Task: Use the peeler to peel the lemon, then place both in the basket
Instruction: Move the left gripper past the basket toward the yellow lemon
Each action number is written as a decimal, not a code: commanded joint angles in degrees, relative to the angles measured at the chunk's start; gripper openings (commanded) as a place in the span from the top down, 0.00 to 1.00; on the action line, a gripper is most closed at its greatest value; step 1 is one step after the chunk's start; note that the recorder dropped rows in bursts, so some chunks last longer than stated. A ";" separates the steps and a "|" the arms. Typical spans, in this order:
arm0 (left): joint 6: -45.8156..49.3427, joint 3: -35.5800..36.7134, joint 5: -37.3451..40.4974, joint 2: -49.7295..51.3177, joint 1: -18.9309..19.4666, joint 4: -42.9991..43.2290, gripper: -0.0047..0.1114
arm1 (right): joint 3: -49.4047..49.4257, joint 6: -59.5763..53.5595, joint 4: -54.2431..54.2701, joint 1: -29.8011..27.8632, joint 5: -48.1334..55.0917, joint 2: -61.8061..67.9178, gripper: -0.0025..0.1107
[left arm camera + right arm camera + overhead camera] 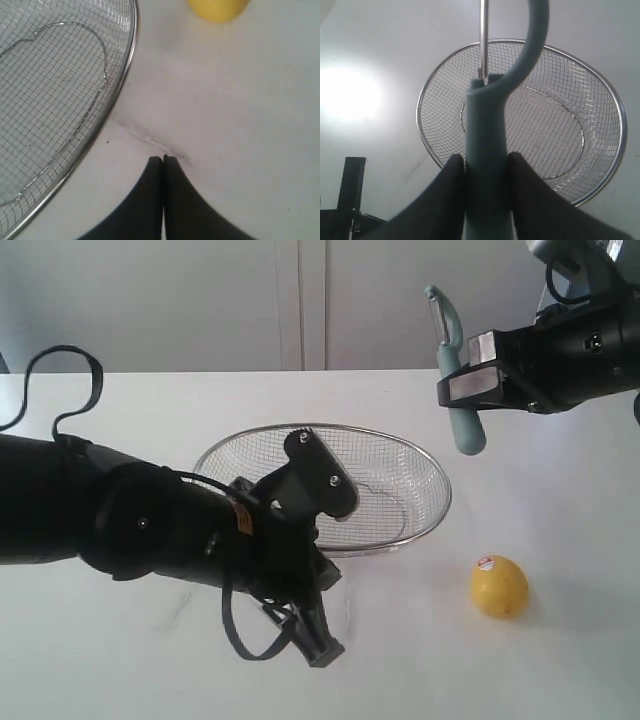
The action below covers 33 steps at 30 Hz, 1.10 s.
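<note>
Lemon (498,585) lies on the tabletop (570,510) near the basket (428,466); my right gripper (474,372) clamps the peeler (467,432) aloft, and my left gripper (163,161) is pressed shut.

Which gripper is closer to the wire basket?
Left. The left gripper sits shut beside the rim of the wire basket, low over the table; the right gripper holds the peeler raised well clear of it.
</note>
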 commanded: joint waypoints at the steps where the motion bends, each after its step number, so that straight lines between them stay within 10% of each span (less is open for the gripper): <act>1: -0.34 -0.33 -3.99 0.93 -1.51 -0.65 0.96 | 0.15 -0.68 1.01 -0.33 0.24 -0.24 0.98; 33: -12.96 -7.72 -16.84 12.69 -5.77 3.66 0.96 | 0.15 0.04 1.40 -0.33 0.59 -0.24 0.98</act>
